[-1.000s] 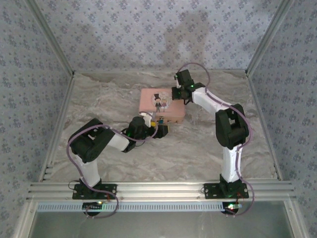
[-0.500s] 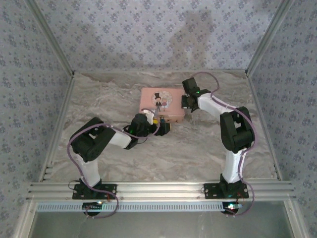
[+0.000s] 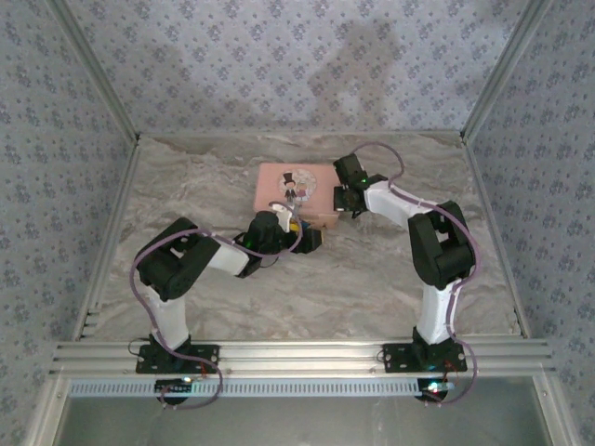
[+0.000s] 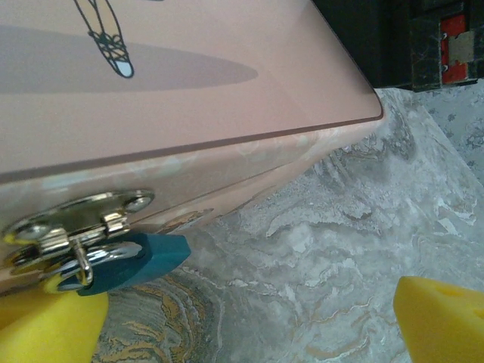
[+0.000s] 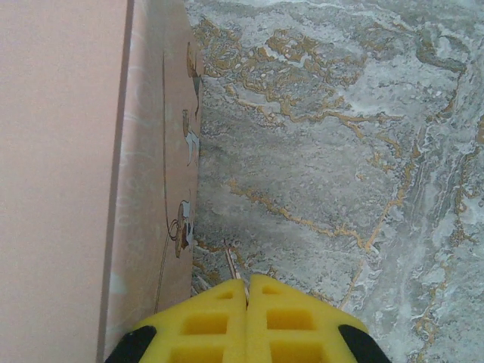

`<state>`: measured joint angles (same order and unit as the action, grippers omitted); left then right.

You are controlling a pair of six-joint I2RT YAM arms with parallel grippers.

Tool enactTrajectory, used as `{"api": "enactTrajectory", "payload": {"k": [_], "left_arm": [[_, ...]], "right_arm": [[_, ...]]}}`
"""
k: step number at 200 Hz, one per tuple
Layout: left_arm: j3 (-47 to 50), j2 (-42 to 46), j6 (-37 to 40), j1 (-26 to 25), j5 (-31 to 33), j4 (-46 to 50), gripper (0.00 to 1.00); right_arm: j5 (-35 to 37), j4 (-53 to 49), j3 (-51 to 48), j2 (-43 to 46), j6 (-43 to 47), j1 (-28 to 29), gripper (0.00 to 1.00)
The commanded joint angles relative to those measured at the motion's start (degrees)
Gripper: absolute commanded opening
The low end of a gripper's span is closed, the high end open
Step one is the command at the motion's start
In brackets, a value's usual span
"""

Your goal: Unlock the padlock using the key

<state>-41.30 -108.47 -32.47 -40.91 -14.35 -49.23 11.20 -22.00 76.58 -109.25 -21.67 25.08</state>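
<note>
On a marbled tabletop (image 3: 372,279) walled in patterned paper, we are looking down on both arms crowding a pink tin (image 3: 296,189). Left wrist: the left gripper (image 4: 242,321), spread wide, is bracketing the padlock (image 4: 147,255) hanging from the tin's clasp (image 4: 76,223), likely to steady it. Right wrist: the right gripper (image 5: 247,302) is pinching the key (image 5: 231,265) beside the tin, seemingly readying it for the lock.

Left wrist view: padlock (image 4: 144,255), lower left corner hidden behind one fingertip (image 4: 45,329) of the left gripper (image 4: 242,325); the frame edges cut off the pink tin (image 4: 189,113). Right wrist view: key (image 5: 232,265), probably mostly buried between the right gripper's (image 5: 247,291) pads. Top view: both too small to resolve.
</note>
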Motion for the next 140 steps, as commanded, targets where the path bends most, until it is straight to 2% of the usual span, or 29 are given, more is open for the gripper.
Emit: {"api": "enactTrajectory", "payload": {"k": [1, 72, 89, 140], "left_arm": [[-0.14, -0.93, -0.43, 0.14, -1.98, -4.15, 0.97], [4.01, -0.81, -2.81, 0.55, 6.78, -8.69, 0.98], [3.64, -1.11, -2.71, 0.71, 4.57, -9.93, 0.98], [3.7, -2.2, -3.63, 2.26, -4.96, -14.75, 0.87]], "right_arm": [[-1.27, 1.35, -0.48, 2.42, -0.93, 1.07, 0.0], [-1.18, 1.82, -1.26, 2.99, -0.75, 1.39, 0.0], [-0.92, 1.79, -1.17, 3.08, -0.72, 1.46, 0.0], [-0.67, 1.74, -1.08, 2.99, -0.85, 1.8, 0.0]]}}
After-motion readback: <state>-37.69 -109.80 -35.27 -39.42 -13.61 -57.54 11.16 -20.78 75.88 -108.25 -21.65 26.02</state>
